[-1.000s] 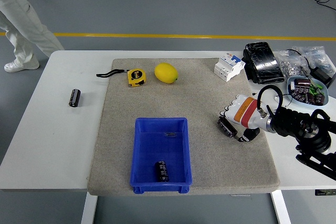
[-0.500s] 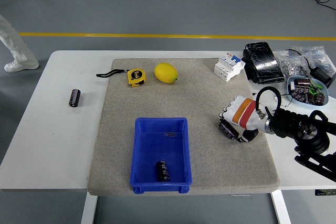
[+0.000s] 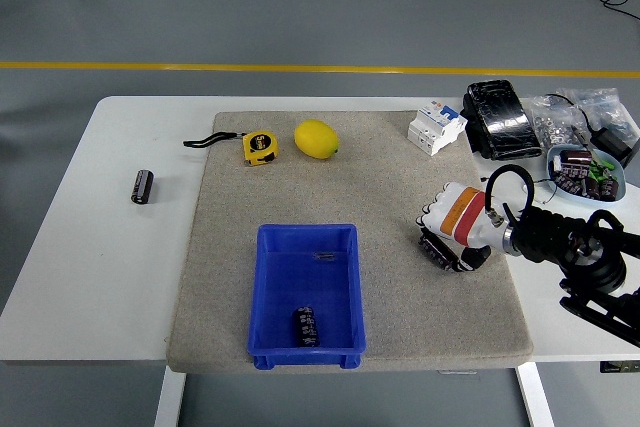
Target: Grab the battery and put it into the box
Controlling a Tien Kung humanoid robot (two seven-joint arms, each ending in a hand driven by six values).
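The right hand [image 3: 447,235] sits low over the mat [image 3: 390,277], toward the table's right edge, and its fingers are curled around a dark cylinder, a battery [image 3: 433,248], gripped with the knuckles facing left and the palm down so the cylinder lies roughly level under the fingers; that hold looks suited to carrying it sideways and letting it drop out below. The blue box [image 3: 306,292] waits near the front edge of the mat, well apart from the hand and to its left, open side up, and there is already one battery in the box [image 3: 307,326] resting by its near wall. Another one, the loose battery [image 3: 143,187], lies out on bare table [image 3: 110,277] near the left edge, off the mat entirely, so it is probably a later pick. My read: the grasp is made and the carry across to the box comes next, with the hand needing to clear the box's right wall before opening. Along the mat's far edge sit a yellow tape measure [image 3: 258,146] and a lemon [image 3: 316,139], out of the travel line. The left arm is nowhere in view.
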